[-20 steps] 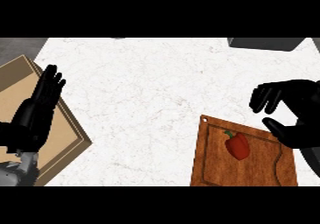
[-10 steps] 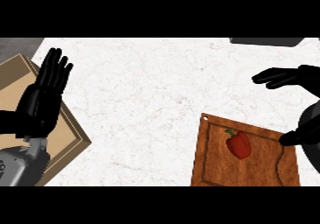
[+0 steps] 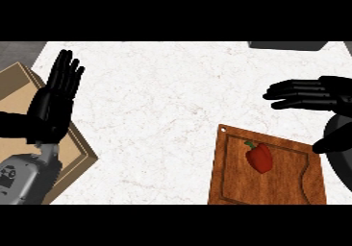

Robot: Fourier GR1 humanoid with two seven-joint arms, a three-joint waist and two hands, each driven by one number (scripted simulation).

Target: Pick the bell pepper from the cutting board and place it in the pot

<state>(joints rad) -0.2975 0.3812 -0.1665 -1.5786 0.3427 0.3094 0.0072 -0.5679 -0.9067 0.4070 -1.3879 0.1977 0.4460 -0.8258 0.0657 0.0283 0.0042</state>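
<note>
Below the open-fingered right hand, apart from it, the bell pepper on the cutting board.

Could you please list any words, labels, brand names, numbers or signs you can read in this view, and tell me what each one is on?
None: no readable text shows anywhere in the head view.
The cutting board, the red bell pepper and the white counter carry no lettering.
The left forearm's grey casing has small dark marks, too small to read as letters or numbers.
The left hand and right hand are plain black.
</note>
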